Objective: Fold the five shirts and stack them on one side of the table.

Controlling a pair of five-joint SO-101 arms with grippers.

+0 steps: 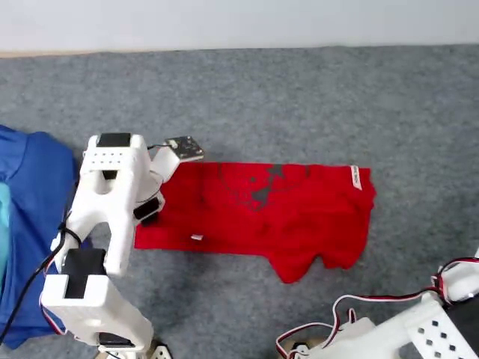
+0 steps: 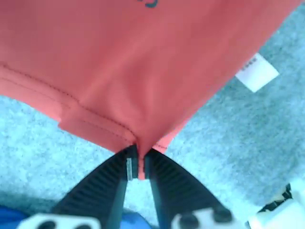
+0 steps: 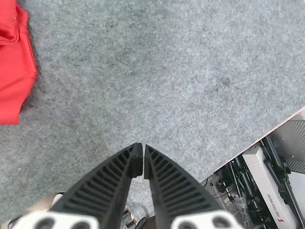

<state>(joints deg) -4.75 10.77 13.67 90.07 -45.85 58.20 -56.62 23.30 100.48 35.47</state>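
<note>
Red shirt (image 1: pixel 262 209) is pinched at its hem by the left hand (image 2: pixel 137 161); the thin grip could slip mid-fold. Right hand (image 3: pixel 143 160) sits closed, empty.

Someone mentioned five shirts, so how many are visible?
2: a red fabric shirt spread mid-table, its hem pinched by the left tool, and a blue fabric shirt at the edge beside that arm. A teal strip there may be a third.

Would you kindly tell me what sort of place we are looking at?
Probably a robotics lab bench: the left arm and right arm trail loose wires over a grey felt-covered table, where a red shirt and blue shirt lie.
</note>
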